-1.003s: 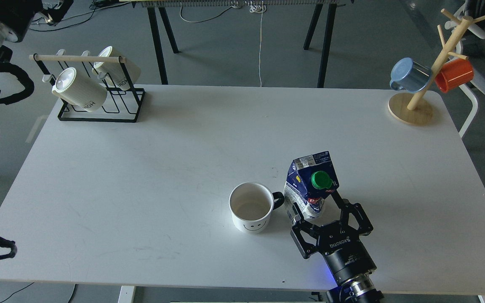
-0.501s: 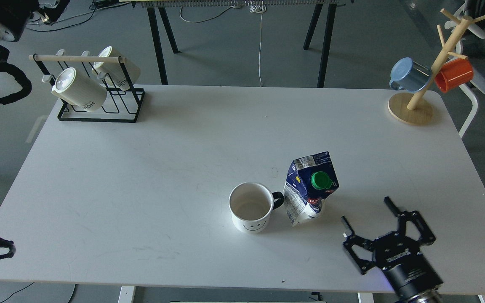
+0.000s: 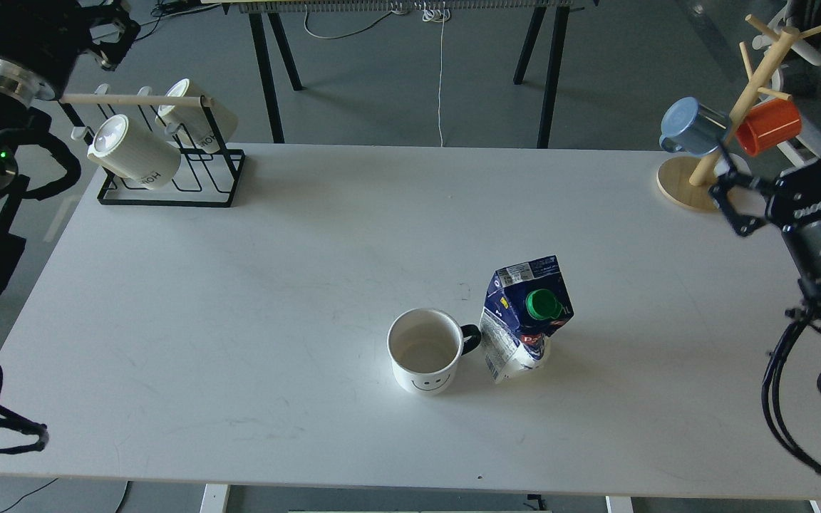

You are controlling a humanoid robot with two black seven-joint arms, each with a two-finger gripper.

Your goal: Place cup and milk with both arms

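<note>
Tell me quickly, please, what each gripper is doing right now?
Left gripper: holding nothing, fingers indistinct; cannot be told.
Right gripper: partly visible, nothing seen in it; cannot be told.

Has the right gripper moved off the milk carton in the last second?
Yes. The right gripper has left the milk carton, swinging right and up-table to the wooden mug tree.

Cup [image 3: 425, 350] touching milk carton [image 3: 526, 318] mid-table, open tabletop [image 3: 275, 285] all around
</note>
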